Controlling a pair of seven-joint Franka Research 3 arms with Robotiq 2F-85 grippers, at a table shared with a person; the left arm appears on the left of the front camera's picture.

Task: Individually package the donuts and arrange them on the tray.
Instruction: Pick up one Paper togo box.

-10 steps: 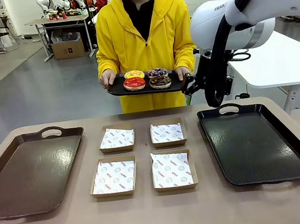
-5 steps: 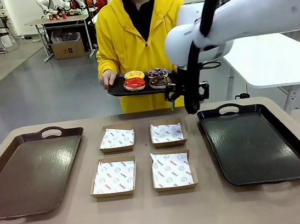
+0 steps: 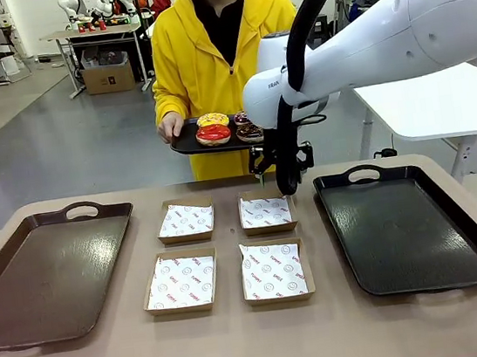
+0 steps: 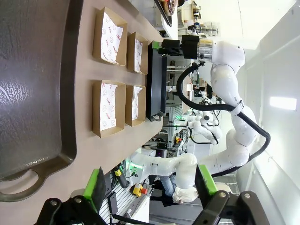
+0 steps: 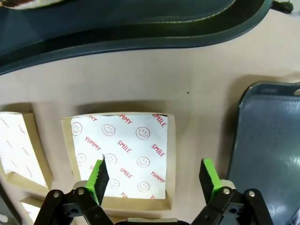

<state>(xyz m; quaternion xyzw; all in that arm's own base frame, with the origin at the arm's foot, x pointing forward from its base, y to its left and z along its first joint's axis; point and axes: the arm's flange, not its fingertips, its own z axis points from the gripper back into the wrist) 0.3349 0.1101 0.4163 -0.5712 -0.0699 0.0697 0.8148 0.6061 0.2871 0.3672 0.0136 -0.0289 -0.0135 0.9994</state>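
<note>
Now my right hand (image 5: 153, 173) hangs spread over a box (image 5: 122, 154), a black tray (image 5: 243, 108) rim beside it, donuts (image 3: 214, 131) beyond; my left hand (image 4: 150, 183) is spread too.

You've got a tan counter (image 3: 243, 345) with two dark handled trays lying flat on it: left tray (image 3: 49, 274) on your left side, right tray (image 3: 412, 226) on your right. Between them, four square cardboard boxes in a two-by-two block, not touching: far-left box (image 3: 185, 221), far-right box (image 3: 267, 213), near-left box (image 3: 182, 281), near-right box (image 3: 273, 271). Each is lined with printed white paper.
</note>
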